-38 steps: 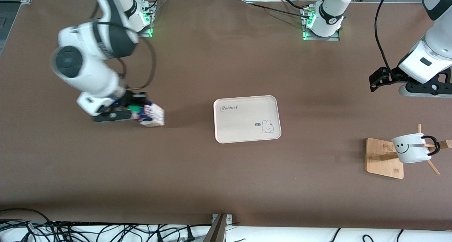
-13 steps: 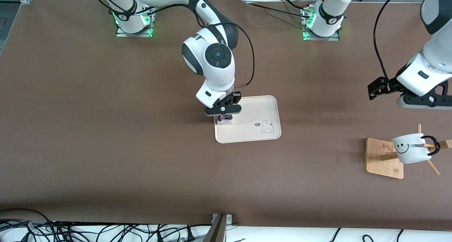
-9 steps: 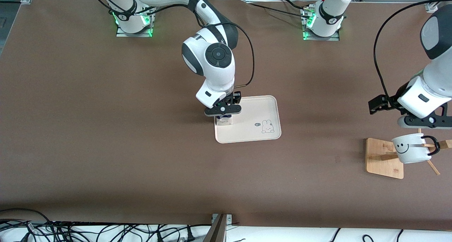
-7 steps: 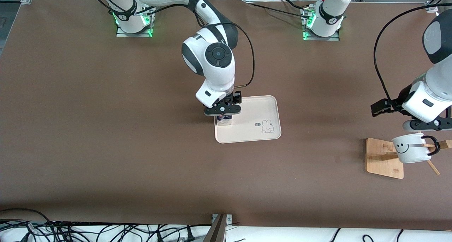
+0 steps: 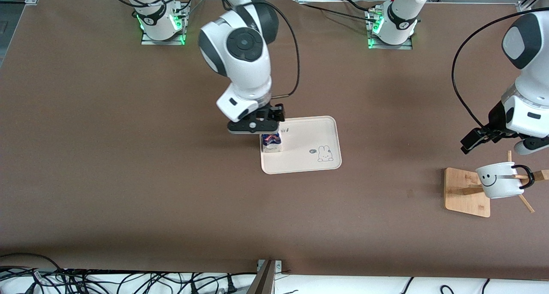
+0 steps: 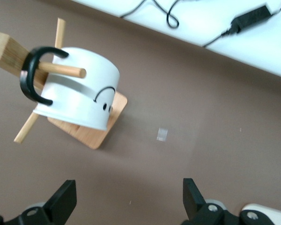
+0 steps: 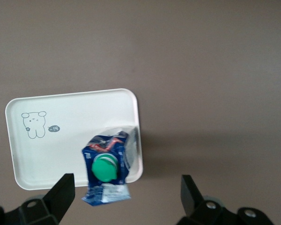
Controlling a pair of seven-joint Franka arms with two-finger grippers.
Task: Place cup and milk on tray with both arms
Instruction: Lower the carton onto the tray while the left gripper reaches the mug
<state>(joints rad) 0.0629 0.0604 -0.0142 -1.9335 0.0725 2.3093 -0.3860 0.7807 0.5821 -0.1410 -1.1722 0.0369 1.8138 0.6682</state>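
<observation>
A: Where does the front camera sit?
B: High, facing both arm bases, covering the whole table (image 5: 128,178).
A: And the wrist cameras?
B: Each looks steeply down, close: left at the cup (image 6: 77,89), right at the tray (image 7: 61,126). Front shares both.

Brown table (image 5: 128,178): tray (image 5: 309,165), wooden rack (image 5: 465,191) directly on it.

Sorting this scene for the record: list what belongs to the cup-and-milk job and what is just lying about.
Job:
cup, hanging on a rack peg
milk, on the tray
tray
left gripper, open, above the cup
right gripper, open, above the milk

Lying about:
wooden rack
</observation>
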